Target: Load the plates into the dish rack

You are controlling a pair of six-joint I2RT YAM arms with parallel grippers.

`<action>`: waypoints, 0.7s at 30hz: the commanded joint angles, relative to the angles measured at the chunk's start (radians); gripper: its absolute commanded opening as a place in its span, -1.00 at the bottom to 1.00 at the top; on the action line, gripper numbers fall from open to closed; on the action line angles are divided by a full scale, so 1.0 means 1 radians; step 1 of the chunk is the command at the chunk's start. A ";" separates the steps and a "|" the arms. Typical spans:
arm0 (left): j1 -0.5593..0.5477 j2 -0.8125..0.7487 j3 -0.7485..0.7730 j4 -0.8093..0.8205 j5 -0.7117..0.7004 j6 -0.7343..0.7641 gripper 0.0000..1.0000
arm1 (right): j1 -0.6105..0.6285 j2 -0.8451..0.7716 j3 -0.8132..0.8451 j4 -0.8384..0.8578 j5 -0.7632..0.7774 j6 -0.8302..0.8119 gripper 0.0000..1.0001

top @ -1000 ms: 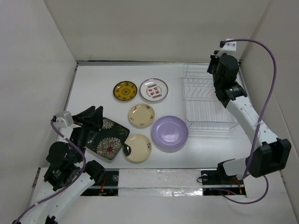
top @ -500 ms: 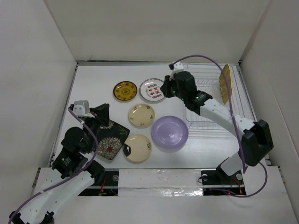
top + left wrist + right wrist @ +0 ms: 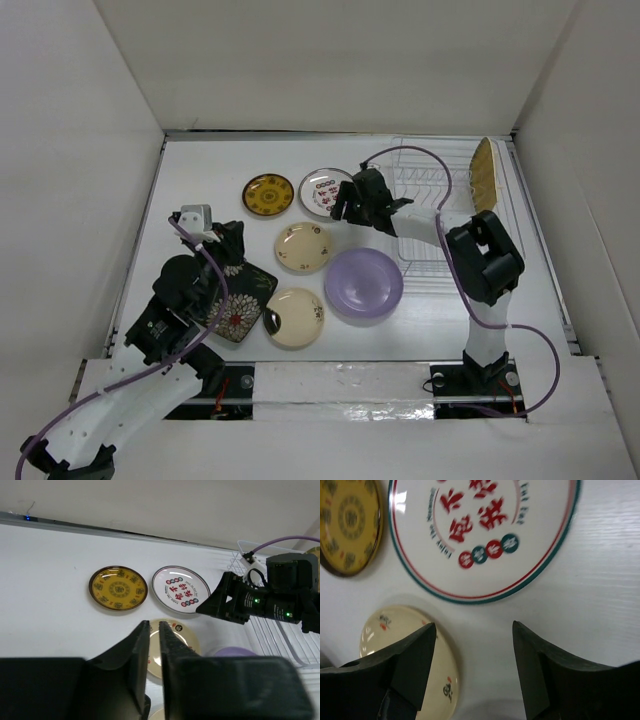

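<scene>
The right gripper [image 3: 472, 630] is hovering, fingers apart, just short of the white plate [image 3: 480, 535], which is lying flat on the counter [image 3: 200, 170] straight ahead of the tips. The left gripper [image 3: 150, 630], fingers almost together and probably empty, is sitting farther from that plate.

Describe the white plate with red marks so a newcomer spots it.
Find the white wire dish rack on the right. Just left of it lies the white round plate: red characters, green-red rim, unlike the dark-yellow patterned round plate beside it.
</scene>
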 commanded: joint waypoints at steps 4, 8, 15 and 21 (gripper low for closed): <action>0.001 -0.010 0.011 0.049 0.036 0.010 -0.57 | 0.002 -0.005 -0.027 0.135 0.187 0.291 0.37; 0.001 -0.039 0.008 0.052 0.059 0.004 -0.51 | 0.002 0.061 -0.012 0.135 0.183 0.409 0.35; 0.001 -0.094 0.005 0.059 0.122 -0.005 -0.46 | 0.011 0.121 0.043 0.080 0.218 0.569 0.29; 0.001 -0.154 0.000 0.059 0.137 -0.010 -0.45 | 0.020 0.187 0.109 0.077 0.237 0.656 0.12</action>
